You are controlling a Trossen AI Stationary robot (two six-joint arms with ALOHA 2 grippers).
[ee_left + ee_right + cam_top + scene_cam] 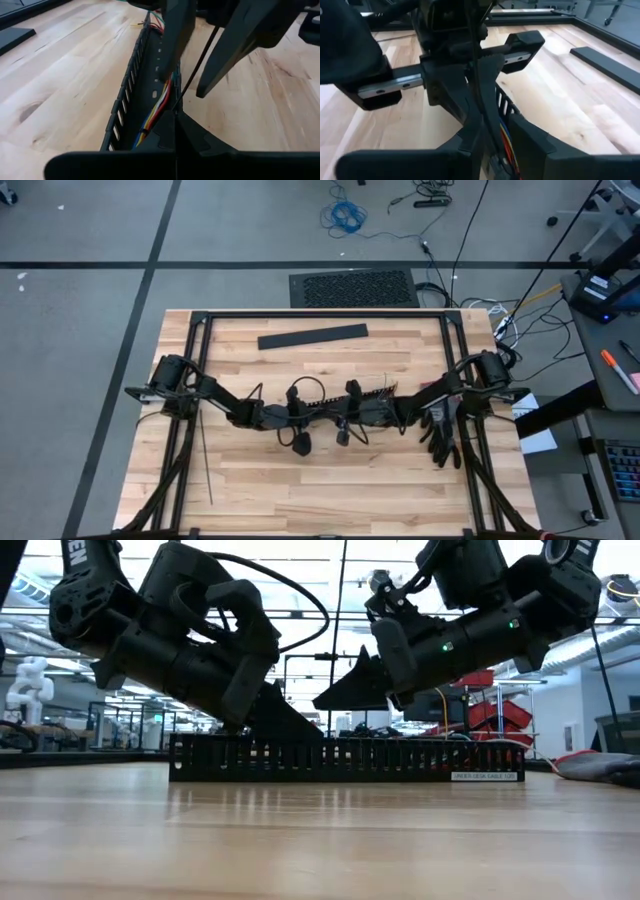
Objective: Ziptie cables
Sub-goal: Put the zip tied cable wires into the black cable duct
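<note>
Left gripper: you are seeing the left gripper [175, 112] with its fingers pressed together over the slotted duct [340, 758]; a thin dark ziptie [197, 65] is running up from between the tips, so it looks pinched there, judging by the left wrist view; in the high view it is sitting left of the table's middle [300, 418].

Right gripper: the right gripper [487, 145] is meeting it from the right, its fingers partly apart and around the ziptie above the duct; you cannot tell whether they are pressing on anything.

Cables: the cables [157, 107] are lying inside the duct, a thin bundle of red, yellow, white and blue strands; their splayed ends are showing at the duct's far end in the left wrist view.

Handling: you are dealing with light, limp wires that will sag and spread unless gathered; the ziptie is springy, thin and slick, likely to twist out of a loose pinch; take the bundle mid-length where the strands are running together, and hold the ziptie close to its tip.

Long axis: the bundle is running left to right along the duct, across the middle of the table [300, 490]; the pinched ziptie is standing up across it.

Spare zipties: more zipties [204, 455] are lying at the table's left, pointing near to far.
</note>
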